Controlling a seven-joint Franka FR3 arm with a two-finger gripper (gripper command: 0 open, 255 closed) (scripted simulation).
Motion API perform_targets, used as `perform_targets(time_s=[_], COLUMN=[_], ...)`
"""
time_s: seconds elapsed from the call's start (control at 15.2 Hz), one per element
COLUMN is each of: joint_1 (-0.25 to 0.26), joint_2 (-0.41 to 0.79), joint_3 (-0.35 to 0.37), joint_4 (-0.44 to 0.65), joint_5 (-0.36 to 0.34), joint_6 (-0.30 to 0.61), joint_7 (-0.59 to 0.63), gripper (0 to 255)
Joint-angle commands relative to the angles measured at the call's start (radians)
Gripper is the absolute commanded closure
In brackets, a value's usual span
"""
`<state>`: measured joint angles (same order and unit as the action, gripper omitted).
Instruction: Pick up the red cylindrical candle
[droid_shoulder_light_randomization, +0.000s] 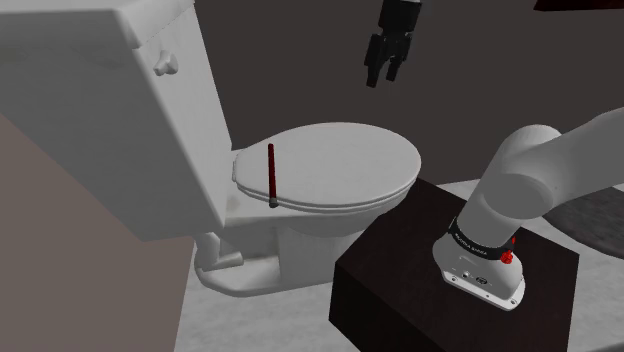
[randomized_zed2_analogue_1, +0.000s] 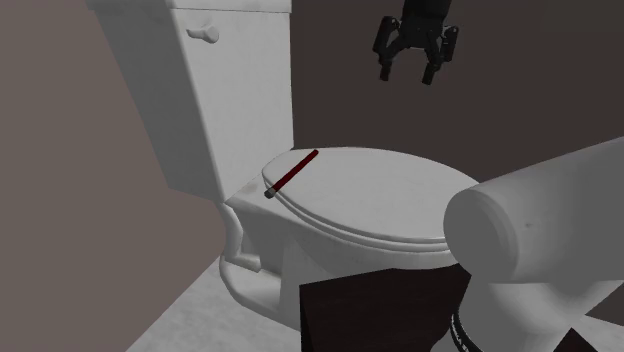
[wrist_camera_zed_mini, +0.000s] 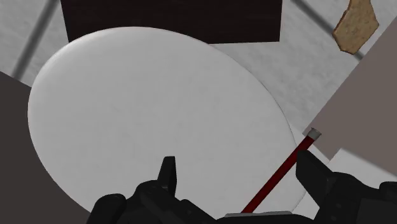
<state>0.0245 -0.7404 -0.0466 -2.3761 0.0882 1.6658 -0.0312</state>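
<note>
A thin red candle (droid_shoulder_light_randomization: 271, 176) with a small grey end lies on the closed white toilet lid (droid_shoulder_light_randomization: 340, 165), near the lid's hinge side by the tank. It shows too in the second exterior view as the candle (randomized_zed2_analogue_1: 292, 174) on the lid (randomized_zed2_analogue_1: 370, 195). My black gripper (droid_shoulder_light_randomization: 384, 62) hangs high above the lid, open, with nothing between its fingers (randomized_zed2_analogue_1: 407, 68). In the wrist view the candle (wrist_camera_zed_mini: 280, 172) runs between my two fingers (wrist_camera_zed_mini: 167, 175), far below them, over the lid (wrist_camera_zed_mini: 153, 121).
The white toilet tank (droid_shoulder_light_randomization: 100, 100) rises beside the lid at the shoulder view's left. My dark stand (droid_shoulder_light_randomization: 440, 290) sits close against the bowl's front. Grey floor (droid_shoulder_light_randomization: 250, 320) surrounds the toilet. A tan object (wrist_camera_zed_mini: 356, 25) lies on the floor.
</note>
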Motion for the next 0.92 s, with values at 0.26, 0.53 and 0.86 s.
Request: perform_targets(time_s=[0.26, 0.53, 0.86], joint_1=[0.001, 0.003, 0.001], joint_2=[0.067, 0.163, 0.315], joint_3=[0.067, 0.133, 0.208], joint_4=[-0.046, -0.066, -0.052], joint_5=[0.051, 0.094, 0.129], joint_6=[0.123, 0.25, 0.405], joint_7=[0.124, 0.245, 0.393], gripper=[0, 0, 0])
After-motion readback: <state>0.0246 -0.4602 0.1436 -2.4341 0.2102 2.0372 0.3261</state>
